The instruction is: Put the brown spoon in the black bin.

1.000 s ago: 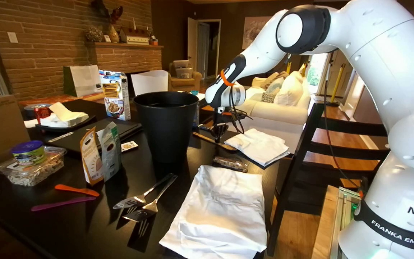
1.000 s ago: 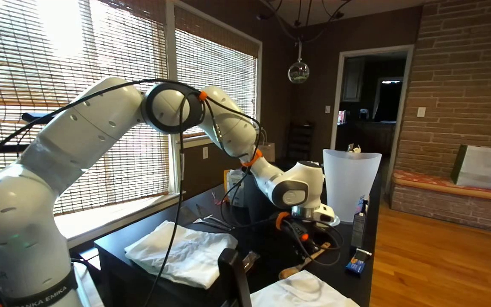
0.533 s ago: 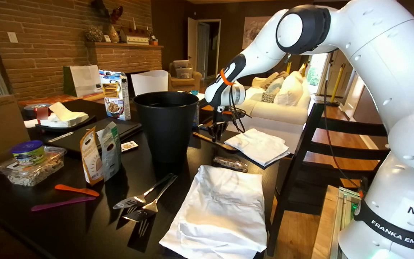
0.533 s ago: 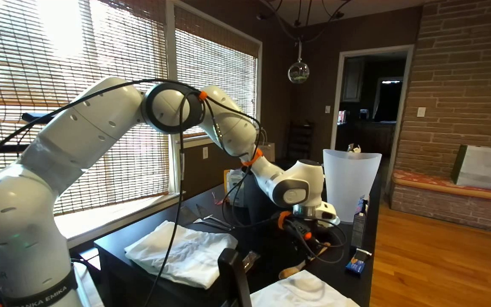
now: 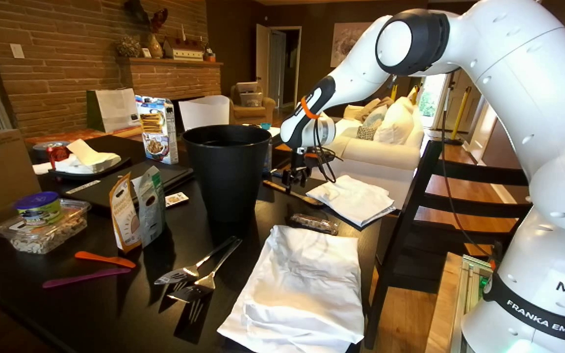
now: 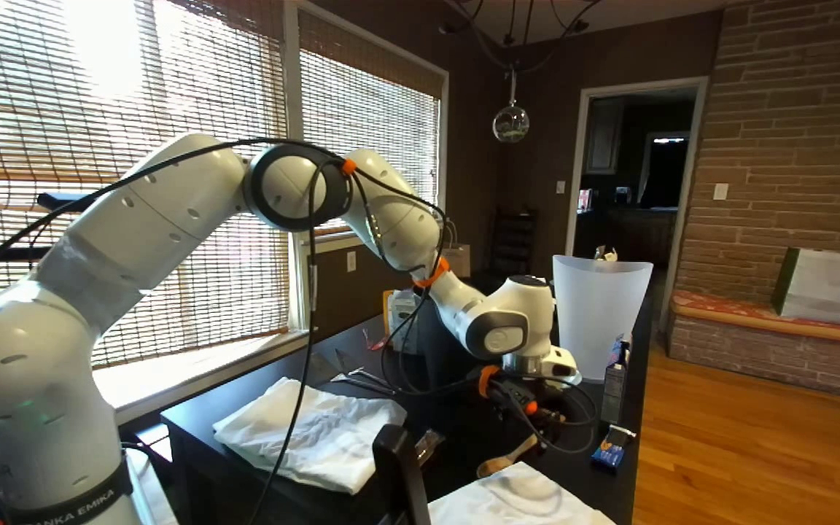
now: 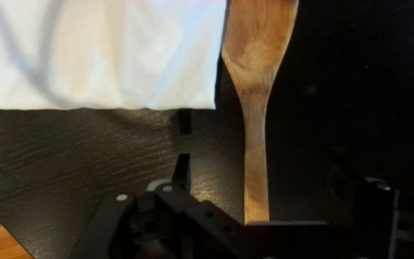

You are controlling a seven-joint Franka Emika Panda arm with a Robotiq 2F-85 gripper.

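Black two-fingered end effector [image 7: 259, 158] shifting toward handle end of slender brown wooden spoon [image 7: 255, 126], fingers standing apart. Spoon lying on dark wooden desk [image 7: 102, 154] beside white cloth [image 7: 120, 54], probably handling light, stiff; mid-handle inviting grip.

In an exterior view, I see backlit blinds [image 6: 194, 87] at left. Far right, a brick wall [image 6: 799, 146] stands beyond the wooden floor [image 6: 719, 437].

Mottled brown spoon [image 7: 255, 118], plain black bin [image 5: 226, 171], white cloth [image 5: 302, 284], orange utensil [image 5: 105, 259], purple utensil [image 5: 86, 278], black fingers [image 7: 183, 172]
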